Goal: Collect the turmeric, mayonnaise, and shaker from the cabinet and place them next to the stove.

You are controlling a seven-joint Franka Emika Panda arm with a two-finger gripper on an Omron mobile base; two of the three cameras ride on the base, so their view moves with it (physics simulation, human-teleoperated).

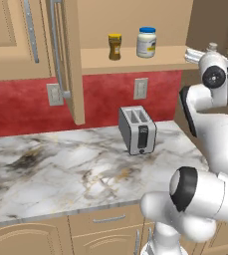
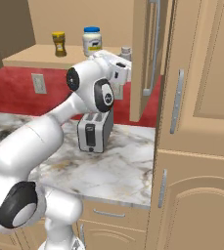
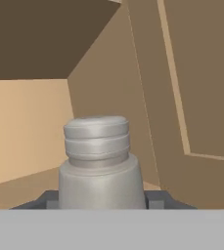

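The marble tabletop [image 1: 60, 174] lies nearest, and a silver two-slot toaster [image 1: 137, 129] stands on it against the red backsplash, below the open shelf of the cabinet [image 1: 70, 60]. Above the toaster, the pincer [image 3: 102, 200] is clenched on the shaker [image 3: 100, 163], whose pale grey body sits between the two dark fingertips [image 3: 155, 199] with its ribbed silvery cap upright above them. In the right base view the shaker's cap [image 2: 126, 51] peeks just over the white wrist at the shelf's right end, close beside the open cabinet door. Farther back on the same shelf, the mayonnaise [image 1: 146, 42] stands upright above the toaster, and the turmeric [image 1: 115, 47] stands just beside it, on the side away from the shaker, the two jars apart and not touching.
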